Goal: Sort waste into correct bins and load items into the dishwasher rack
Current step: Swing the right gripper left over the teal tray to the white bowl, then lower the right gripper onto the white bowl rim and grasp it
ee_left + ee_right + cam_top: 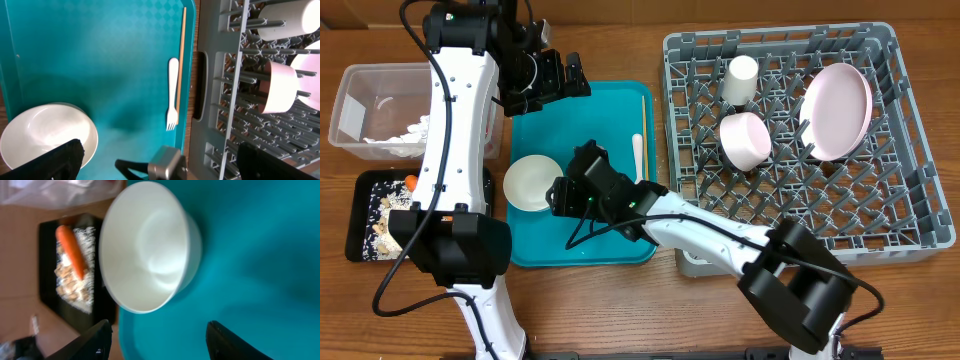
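Partly: black tray (362, 185) under left arm (455, 110) | bowl (45, 135) cut off

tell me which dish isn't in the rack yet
The white bowl on the teal tray, just ahead of the right gripper. The cup, the pink bowl and the plate already sit in the grey rack.

clear tub (360, 95) half behind left arm (455, 110), bowl (45, 130) cut by edge

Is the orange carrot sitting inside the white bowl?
No, the carrot lies on the food scraps in the black tray, beside the empty white bowl.
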`<state>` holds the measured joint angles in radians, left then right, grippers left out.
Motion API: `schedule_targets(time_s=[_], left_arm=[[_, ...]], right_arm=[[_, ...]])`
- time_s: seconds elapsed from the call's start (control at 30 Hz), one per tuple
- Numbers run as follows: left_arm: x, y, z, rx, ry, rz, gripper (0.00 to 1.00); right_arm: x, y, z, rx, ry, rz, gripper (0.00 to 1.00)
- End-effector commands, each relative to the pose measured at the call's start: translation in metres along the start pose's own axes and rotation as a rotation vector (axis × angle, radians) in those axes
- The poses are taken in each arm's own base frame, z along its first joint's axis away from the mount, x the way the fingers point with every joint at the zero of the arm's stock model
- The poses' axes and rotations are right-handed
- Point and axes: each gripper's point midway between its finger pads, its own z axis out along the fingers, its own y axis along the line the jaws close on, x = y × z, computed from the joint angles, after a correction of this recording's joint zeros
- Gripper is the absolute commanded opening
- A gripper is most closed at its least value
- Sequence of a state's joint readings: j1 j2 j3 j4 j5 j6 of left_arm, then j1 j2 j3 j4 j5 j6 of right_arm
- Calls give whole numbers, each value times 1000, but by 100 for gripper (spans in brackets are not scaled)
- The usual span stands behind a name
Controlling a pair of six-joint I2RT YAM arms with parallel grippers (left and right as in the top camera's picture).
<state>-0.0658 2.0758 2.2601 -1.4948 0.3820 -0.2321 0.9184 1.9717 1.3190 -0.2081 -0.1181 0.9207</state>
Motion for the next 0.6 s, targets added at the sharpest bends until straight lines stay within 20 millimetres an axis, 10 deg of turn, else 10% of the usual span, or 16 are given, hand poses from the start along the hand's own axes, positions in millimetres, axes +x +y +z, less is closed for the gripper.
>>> schedule_targets(time_s=[0.0, 0.57], left_arm=[[-2, -10, -17, 13, -50, 35, 100], [-2, -10, -17, 13, -50, 35, 100]], right_arm=[[0, -15, 14, 60, -45, 26, 64], [-12, -26, 38, 74, -136, 21, 64]])
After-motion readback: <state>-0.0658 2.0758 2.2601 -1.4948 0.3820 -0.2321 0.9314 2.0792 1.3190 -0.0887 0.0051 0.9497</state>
